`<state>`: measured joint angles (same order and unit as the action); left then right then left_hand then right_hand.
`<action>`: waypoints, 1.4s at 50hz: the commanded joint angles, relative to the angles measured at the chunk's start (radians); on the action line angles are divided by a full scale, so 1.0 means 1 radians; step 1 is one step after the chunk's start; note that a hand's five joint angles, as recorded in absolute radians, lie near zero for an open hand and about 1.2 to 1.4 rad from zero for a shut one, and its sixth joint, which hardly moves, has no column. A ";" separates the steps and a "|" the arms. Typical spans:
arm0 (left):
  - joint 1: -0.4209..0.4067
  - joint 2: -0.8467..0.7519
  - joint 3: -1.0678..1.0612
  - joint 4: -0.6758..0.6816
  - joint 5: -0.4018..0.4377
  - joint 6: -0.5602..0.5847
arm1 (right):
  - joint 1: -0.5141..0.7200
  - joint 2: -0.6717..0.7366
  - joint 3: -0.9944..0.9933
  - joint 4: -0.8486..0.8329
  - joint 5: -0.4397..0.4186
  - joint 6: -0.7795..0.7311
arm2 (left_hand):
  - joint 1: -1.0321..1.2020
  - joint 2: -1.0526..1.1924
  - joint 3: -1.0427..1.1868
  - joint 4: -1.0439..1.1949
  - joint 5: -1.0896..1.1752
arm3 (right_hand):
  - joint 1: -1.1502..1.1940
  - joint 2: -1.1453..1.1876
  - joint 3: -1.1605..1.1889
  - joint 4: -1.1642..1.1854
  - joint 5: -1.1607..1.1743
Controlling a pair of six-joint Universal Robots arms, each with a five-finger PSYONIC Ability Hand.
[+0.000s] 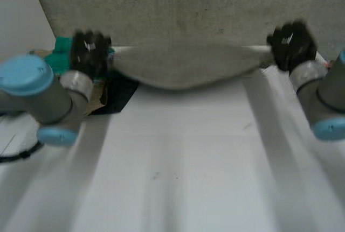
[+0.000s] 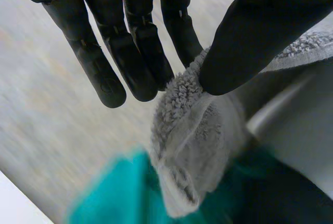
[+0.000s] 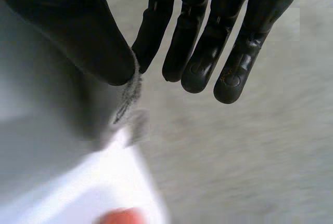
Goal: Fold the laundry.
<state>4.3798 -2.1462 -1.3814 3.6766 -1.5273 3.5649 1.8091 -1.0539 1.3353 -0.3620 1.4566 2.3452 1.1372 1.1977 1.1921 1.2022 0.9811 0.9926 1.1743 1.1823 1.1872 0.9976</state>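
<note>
A grey towel (image 1: 183, 65) hangs stretched between my two hands above the far part of the white table (image 1: 178, 156), sagging in the middle. My left hand (image 1: 90, 51) pinches one end of it; in the left wrist view the thumb (image 2: 250, 42) presses the fuzzy towel corner (image 2: 182, 94) against a finger. My right hand (image 1: 292, 43) pinches the other end; in the right wrist view the thumb (image 3: 88, 37) holds the towel edge (image 3: 130, 91) against a finger, with the other fingers straight.
Teal cloth (image 1: 60, 54) and a dark item (image 1: 116, 97) lie at the table's far left, under my left hand. A grey wall panel (image 1: 188, 6) stands behind the table. A small red thing (image 3: 122, 216) shows below my right hand.
</note>
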 commanded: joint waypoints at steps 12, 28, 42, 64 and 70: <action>0.010 0.434 -0.539 -0.765 -0.020 0.311 | -0.240 -0.296 0.378 0.883 -0.032 -0.274 | 0.259 0.199 0.204 0.194 0.241 | 0.404 0.222 0.214 0.209 0.224; -0.022 0.349 -0.388 -0.525 -0.023 0.301 | -0.197 -0.241 0.317 0.577 -0.021 -0.244 | 0.259 0.199 0.204 0.194 0.241 | 0.404 0.222 0.214 0.209 0.224; -0.054 0.086 -0.069 -0.373 -0.117 0.293 | -0.094 -0.015 0.036 0.376 0.068 -0.228 | 0.259 0.199 0.204 0.194 0.241 | 0.404 0.222 0.214 0.209 0.224; 0.018 0.112 0.409 -0.032 -0.033 0.083 | -0.019 -0.114 -0.309 -0.080 0.082 0.032 | 0.259 0.199 0.204 0.194 0.241 | 0.404 0.222 0.214 0.209 0.224; 0.007 0.108 0.176 -0.021 0.006 0.084 | -0.022 -0.098 -0.167 -0.071 0.079 0.032 | 0.259 0.199 0.204 0.194 0.241 | 0.404 0.222 0.214 0.209 0.224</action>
<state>4.3974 -2.0345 -0.9995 3.6580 -1.5529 3.6443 1.7897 -1.1688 1.0484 -0.4534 1.5389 2.3830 1.1372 1.1987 1.1933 1.2029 0.9905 0.9970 1.1744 1.1824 1.1881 0.9978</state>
